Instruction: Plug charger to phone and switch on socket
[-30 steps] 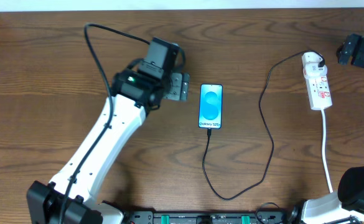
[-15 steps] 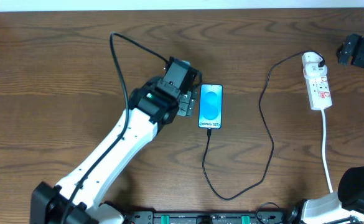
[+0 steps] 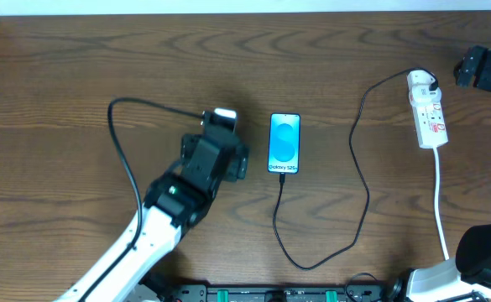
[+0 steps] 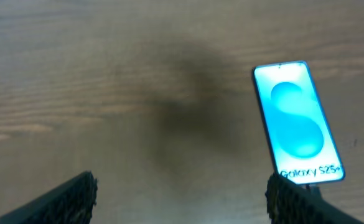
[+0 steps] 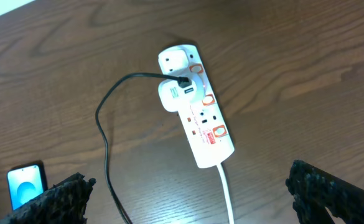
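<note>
The phone [image 3: 284, 143] lies flat at mid-table with its blue screen lit. The black charger cable [image 3: 364, 180] runs from the phone's near end, loops toward the front edge and rises to the white socket strip [image 3: 430, 113] at the right. There it enters a white adapter [image 5: 172, 93]. My left gripper [image 3: 228, 155] hovers open and empty just left of the phone [image 4: 297, 121]. In the left wrist view the left gripper [image 4: 182, 202] frames bare wood. My right gripper [image 3: 480, 71] is open and empty beside the strip [image 5: 197, 115]. The right gripper [image 5: 194, 199] is above it.
The strip's white cord [image 3: 440, 201] runs toward the front edge at the right. The left arm's own black cable [image 3: 123, 143] arcs over the table's left side. The brown wooden table [image 3: 60, 84] has a pale far edge along the top.
My left gripper first moved right to the phone's left side, then drew back toward the front left. The phone, the cable, the strip and the right arm have not moved.
</note>
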Available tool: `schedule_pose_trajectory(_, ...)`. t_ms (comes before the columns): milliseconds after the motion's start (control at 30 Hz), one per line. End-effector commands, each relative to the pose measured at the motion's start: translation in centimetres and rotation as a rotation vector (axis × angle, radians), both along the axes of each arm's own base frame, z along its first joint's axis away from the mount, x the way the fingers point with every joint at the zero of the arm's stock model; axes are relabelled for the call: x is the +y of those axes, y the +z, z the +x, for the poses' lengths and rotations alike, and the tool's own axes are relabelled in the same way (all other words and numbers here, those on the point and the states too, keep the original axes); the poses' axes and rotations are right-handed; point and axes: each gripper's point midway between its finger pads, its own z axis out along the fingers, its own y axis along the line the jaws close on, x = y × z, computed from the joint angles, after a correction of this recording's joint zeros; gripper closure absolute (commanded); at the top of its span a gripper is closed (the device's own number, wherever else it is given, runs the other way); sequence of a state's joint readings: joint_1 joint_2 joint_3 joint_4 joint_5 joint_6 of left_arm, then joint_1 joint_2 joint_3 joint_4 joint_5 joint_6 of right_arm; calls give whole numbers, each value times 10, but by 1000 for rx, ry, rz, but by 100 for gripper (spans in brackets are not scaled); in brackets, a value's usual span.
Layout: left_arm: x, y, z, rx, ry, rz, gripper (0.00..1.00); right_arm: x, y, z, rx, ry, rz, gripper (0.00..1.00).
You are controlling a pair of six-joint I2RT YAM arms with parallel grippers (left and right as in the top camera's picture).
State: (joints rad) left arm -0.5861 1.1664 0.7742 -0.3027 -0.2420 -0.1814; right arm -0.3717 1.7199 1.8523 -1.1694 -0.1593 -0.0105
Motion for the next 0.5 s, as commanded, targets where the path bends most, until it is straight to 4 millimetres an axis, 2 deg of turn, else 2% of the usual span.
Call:
schedule_pose_trajectory(0,7,-4,-7,-66,-5,-15,14,-1,11,0,-26,-11,-7,1)
schedule_pose_trajectory(267,11,-3,-12,-311,-75,-49,14,-1,11,0,-26,-11,-8,1)
schedule_pose_trajectory(467,34,-7,-16,-432,-28,-86,14,-1,11,0,-26,-11,-7,1)
